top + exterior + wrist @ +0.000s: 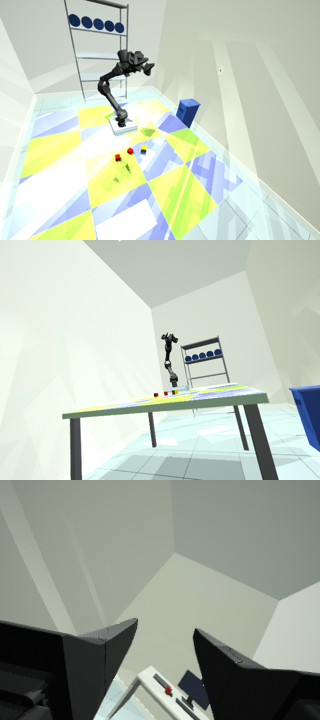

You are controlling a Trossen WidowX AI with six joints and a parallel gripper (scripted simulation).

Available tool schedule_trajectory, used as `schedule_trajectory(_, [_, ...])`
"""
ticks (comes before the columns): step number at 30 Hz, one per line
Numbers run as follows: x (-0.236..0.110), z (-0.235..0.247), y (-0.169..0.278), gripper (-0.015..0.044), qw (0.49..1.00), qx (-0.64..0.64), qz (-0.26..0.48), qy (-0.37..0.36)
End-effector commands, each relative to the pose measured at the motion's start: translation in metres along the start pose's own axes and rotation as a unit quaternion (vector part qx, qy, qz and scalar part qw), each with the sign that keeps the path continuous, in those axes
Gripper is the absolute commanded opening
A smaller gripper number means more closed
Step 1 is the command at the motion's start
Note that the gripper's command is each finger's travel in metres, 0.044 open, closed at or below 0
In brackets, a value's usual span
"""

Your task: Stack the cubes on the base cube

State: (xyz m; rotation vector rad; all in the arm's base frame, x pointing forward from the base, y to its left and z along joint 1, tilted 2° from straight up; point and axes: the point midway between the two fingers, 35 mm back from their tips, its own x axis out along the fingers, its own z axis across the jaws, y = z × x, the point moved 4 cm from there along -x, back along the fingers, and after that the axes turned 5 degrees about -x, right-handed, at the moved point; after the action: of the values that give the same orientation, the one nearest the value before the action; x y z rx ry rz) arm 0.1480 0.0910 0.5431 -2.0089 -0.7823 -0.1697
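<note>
Two red cubes point(117, 157) point(130, 150) point(155, 395) point(165, 393) and a yellow cube point(143, 148) point(174, 392) stand apart in a short row on the patterned table top point(59, 144) point(165, 407), in front of the arm's base. My gripper point(149, 68) point(169, 336) point(165, 627) is raised high above the table, far from all three cubes, and points up and away from them. Its fingers are open with nothing between them. The wrist view shows mostly walls and ceiling past the two dark fingers.
The arm stands on a white base plate point(123, 127). A metal shelf rack point(77, 64) point(222, 358) with several dark blue discs stands behind it. A blue bin point(188, 112) point(307, 415) stands on the floor beside the table.
</note>
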Motion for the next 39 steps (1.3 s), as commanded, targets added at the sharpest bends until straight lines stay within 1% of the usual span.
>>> schedule_trajectory(1, [0.021,0.021,0.042,0.0265,0.994,0.057,0.085,-0.031])
schedule_trajectory(6, [0.038,0.042,0.098,0.0265,0.97,0.132,0.196,-0.048])
schedule_trajectory(10, [0.042,0.057,0.144,0.0265,0.937,0.193,0.287,-0.045])
schedule_trajectory(14, [0.04,0.069,0.189,0.0265,0.891,0.253,0.375,-0.03])
schedule_trajectory(19, [0.028,0.081,0.243,0.0265,0.817,0.322,0.478,0.008])
schedule_trajectory(23, [0.012,0.089,0.282,0.0265,0.744,0.371,0.553,0.05])
schedule_trajectory(28, [-0.015,0.097,0.325,0.0265,0.638,0.421,0.634,0.116])
schedule_trajectory(34, [-0.055,0.106,0.365,0.0265,0.492,0.46,0.709,0.209])
schedule_trajectory(39, [-0.091,0.112,0.389,0.0265,0.36,0.472,0.75,0.293])
